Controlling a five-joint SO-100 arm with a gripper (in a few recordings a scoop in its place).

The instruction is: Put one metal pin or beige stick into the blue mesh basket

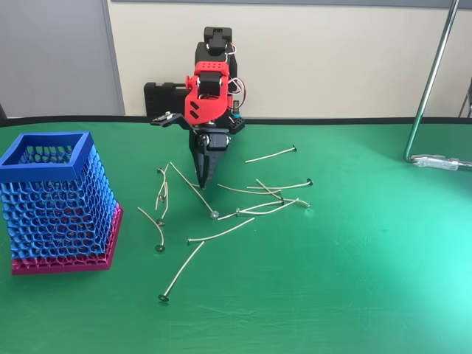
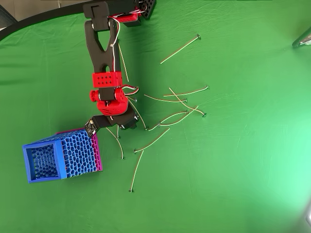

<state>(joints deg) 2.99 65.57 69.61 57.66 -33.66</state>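
One gripper (image 1: 203,193) pointing down at a tilt among pins (image 1: 243,210)

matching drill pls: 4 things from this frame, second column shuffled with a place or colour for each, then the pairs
1. blue mesh basket
2. gripper
3. tablecloth
4. metal tube stand

A. right edge of the fixed view
B. green
C. left side of the fixed view, magenta base
D. pointing down among the scattered pins

Pairs: 1-C, 2-D, 3-B, 4-A
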